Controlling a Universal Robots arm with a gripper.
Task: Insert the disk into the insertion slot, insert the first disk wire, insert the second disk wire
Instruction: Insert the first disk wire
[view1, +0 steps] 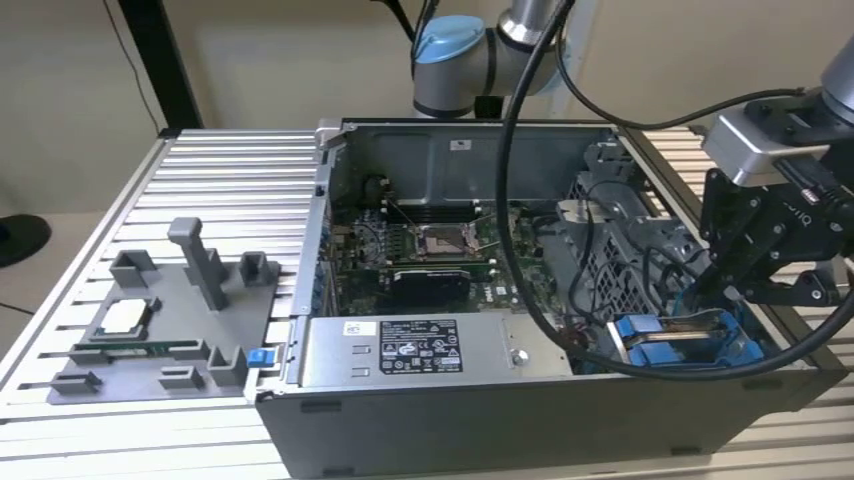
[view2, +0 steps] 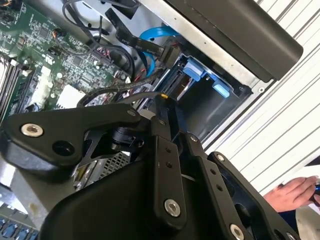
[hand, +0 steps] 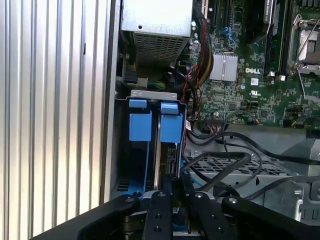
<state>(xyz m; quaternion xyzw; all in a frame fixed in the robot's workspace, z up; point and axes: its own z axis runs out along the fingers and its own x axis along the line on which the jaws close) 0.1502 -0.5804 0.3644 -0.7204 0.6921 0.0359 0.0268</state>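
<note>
Gripper (hand: 172, 180) clenched at slot (hand: 150, 94), by disk (hand: 171, 129); what it grasps, cannot tell. Recommend straight, square pressure, clear of cables (hand: 220, 165).

Soft, even room light fills the exterior view: the slatted table (view1: 94, 210) is bright, and the inside of the computer case (view1: 441, 165) sits dimmer in its own shade. In the first wrist view the table's ribs catch pale glare, while the drive bay (hand: 135, 165) sinks into shadow.
</note>
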